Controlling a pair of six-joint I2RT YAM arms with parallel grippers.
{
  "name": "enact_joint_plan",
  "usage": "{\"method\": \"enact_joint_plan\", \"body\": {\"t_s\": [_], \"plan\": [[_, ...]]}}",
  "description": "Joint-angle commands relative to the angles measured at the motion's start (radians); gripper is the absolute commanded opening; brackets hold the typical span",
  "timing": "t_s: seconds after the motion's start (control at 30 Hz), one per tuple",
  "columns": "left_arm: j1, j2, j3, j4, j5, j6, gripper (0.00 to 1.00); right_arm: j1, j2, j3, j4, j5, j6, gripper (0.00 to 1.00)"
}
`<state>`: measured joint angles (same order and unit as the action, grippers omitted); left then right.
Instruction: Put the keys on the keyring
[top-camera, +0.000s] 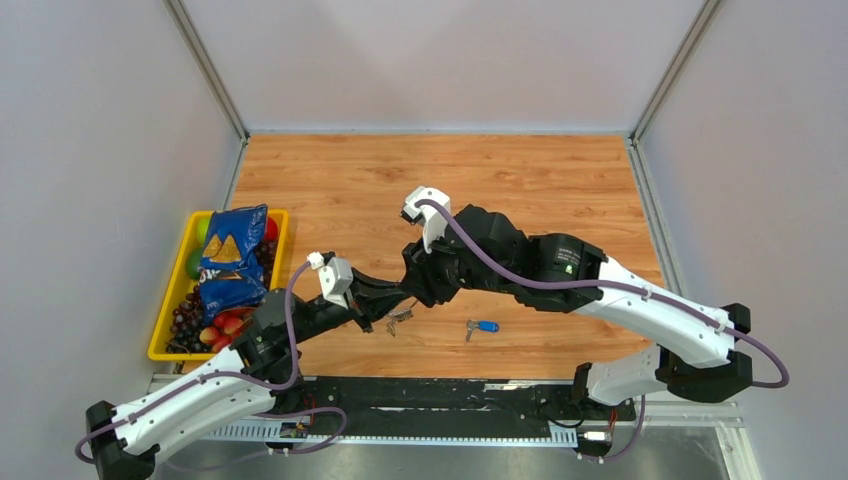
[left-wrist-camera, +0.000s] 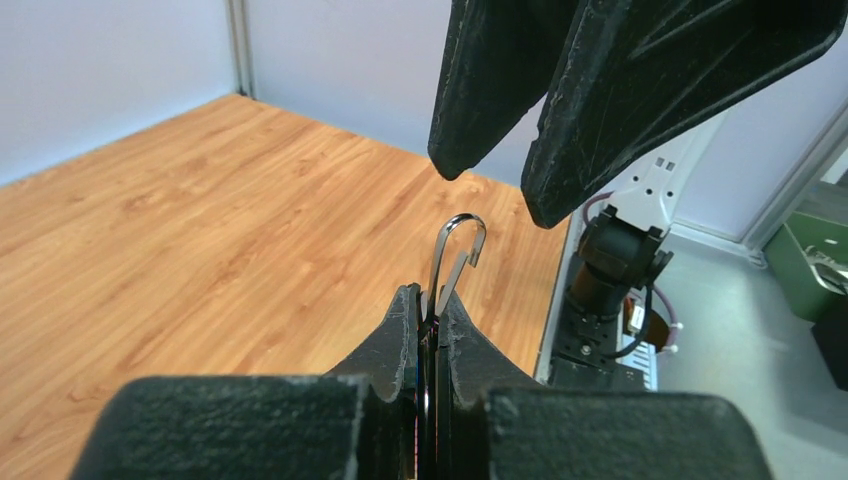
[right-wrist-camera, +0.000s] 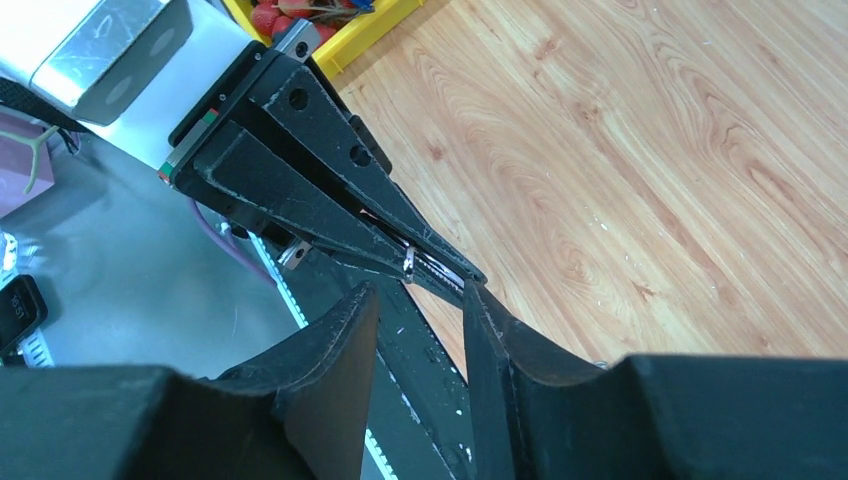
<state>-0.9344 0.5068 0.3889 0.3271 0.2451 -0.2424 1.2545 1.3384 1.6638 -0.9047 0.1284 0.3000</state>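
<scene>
We work over a wooden table (top-camera: 450, 180). A yellow tray (top-camera: 153, 350) of snacks and fruit sits at its left side, well apart from the job. Both arms meet near the middle of the near edge.

The left gripper (left-wrist-camera: 430, 295) is pinched tight on the keyring (left-wrist-camera: 463, 217), and only a narrow loop of wire pokes out past its fingertips. The right gripper (right-wrist-camera: 418, 292) hovers just beside that loop with its jaws parted and nothing between them.

A few small silver keys (top-camera: 400, 318) dangle under the meeting point. The blue-headed key (top-camera: 484, 326) lies loose on the table, just right of the grippers and near the front edge.

We judge that this loose key has yet to be threaded. The risks come from the tight spacing:

- The right fingers sit so close to the ring that a careless move could knock the wire and twist it in the left grip.
- So little wire shows that a key would have little room to slide on.
- The flat key on smooth wood may skid away when pinched.
</scene>
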Motion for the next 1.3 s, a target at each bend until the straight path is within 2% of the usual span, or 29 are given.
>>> {"method": "enact_joint_plan", "body": {"t_s": [0.0, 0.33, 0.57, 1.27], "plan": [[-0.001, -0.007, 0.058, -0.023, 0.025, -0.081, 0.00, 0.005, 0.022, 0.051, 0.040, -0.041, -0.037, 0.38], [-0.001, 0.006, 0.098, -0.097, 0.027, -0.109, 0.00, 0.005, 0.051, 0.071, 0.036, -0.050, -0.033, 0.30], [-0.001, 0.012, 0.104, -0.116, 0.028, -0.109, 0.00, 0.005, 0.053, 0.074, 0.036, -0.037, -0.026, 0.17], [-0.001, -0.011, 0.108, -0.128, 0.018, -0.102, 0.00, 0.005, 0.061, 0.070, 0.000, -0.032, -0.022, 0.16]]}}
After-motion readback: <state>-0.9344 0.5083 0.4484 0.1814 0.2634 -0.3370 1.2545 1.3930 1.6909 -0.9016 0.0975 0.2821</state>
